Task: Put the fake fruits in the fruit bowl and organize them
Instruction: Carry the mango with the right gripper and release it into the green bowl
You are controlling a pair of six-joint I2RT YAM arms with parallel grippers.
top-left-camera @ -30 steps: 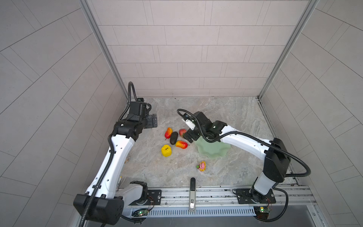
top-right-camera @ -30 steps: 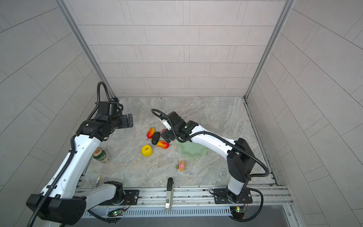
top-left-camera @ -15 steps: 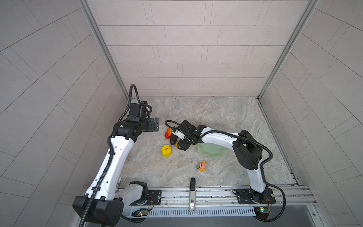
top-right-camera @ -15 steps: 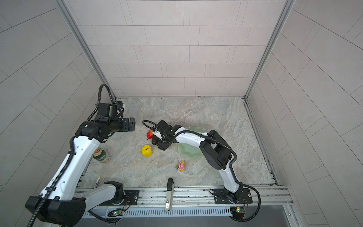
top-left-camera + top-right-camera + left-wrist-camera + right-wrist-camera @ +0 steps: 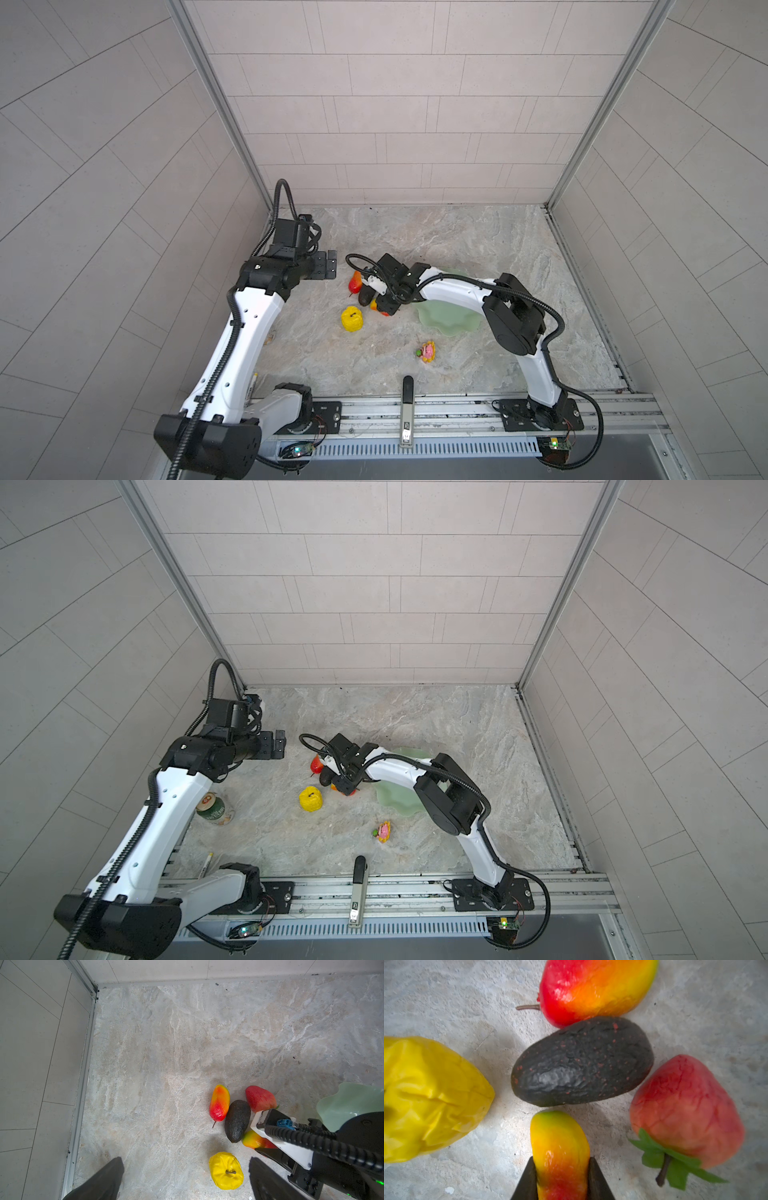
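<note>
The right tool (image 5: 561, 1161) is closed on the red end of one mango (image 5: 558, 1136), which is low on the table (image 5: 446, 1178). Gripping across the narrow width likely gives a secure hold. The dark fruit (image 5: 581, 1061) lies just ahead of the tool, close to the mango's tip. The strawberry (image 5: 685, 1109) and the yellow fruit (image 5: 431, 1097) flank the tool, and the second mango (image 5: 593, 989) lies farther ahead. Lift straight up to avoid nudging these. The bowl (image 5: 451, 322) sits behind the tool, partly under its arm, with no fruit visible in it. The left tool (image 5: 185, 1159) hangs open, clear of the fruits.

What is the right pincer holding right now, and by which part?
A red-to-yellow mango, pinched at its red end by the right pincer; its yellow-green tip sticks out free.
</note>
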